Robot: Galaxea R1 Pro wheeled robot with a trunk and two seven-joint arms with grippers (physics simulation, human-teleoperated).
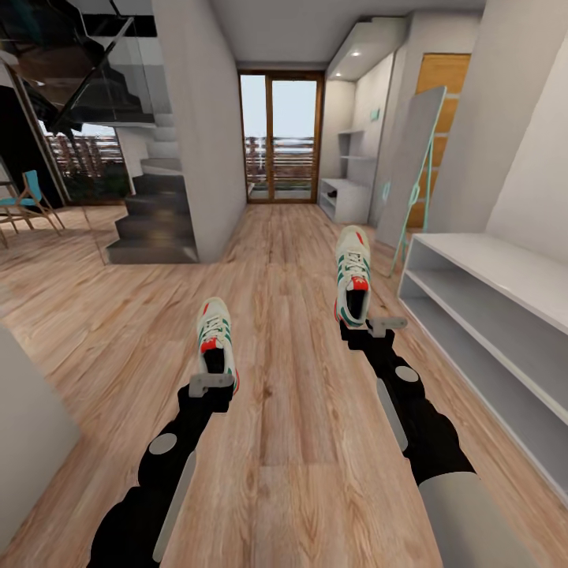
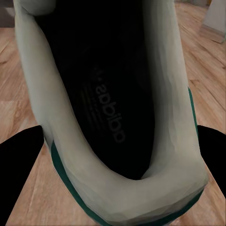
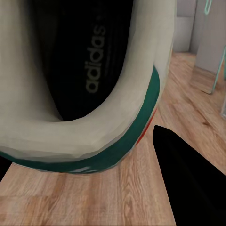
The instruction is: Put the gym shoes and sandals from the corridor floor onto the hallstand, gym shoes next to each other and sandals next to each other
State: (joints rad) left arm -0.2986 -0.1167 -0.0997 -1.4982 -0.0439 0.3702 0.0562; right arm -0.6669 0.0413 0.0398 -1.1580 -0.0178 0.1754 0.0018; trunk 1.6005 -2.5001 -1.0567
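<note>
Both gym shoes are off the corridor floor (image 1: 284, 442), each held at the heel with its toe pointing away from me. My left gripper (image 1: 211, 384) is shut on the left gym shoe (image 1: 214, 335). In the left wrist view, that shoe's dark inside (image 2: 103, 99) sits between the black fingers (image 2: 19, 160). My right gripper (image 1: 377, 323) is shut on the right gym shoe (image 1: 353, 272), held higher and farther forward. Its green-striped heel (image 3: 94, 136) shows beside one finger (image 3: 188, 179). The light grey hallstand (image 1: 505, 272) stands at the right, its open compartments bare. The sandals are out of view.
A dark staircase (image 1: 154, 217) rises at the left behind a grey wall. A tall mirror (image 1: 410, 170) leans just beyond the hallstand. At the corridor's far end are a glass door (image 1: 280, 138) and another grey unit (image 1: 347, 197). A grey block (image 1: 24, 434) sits at the lower left.
</note>
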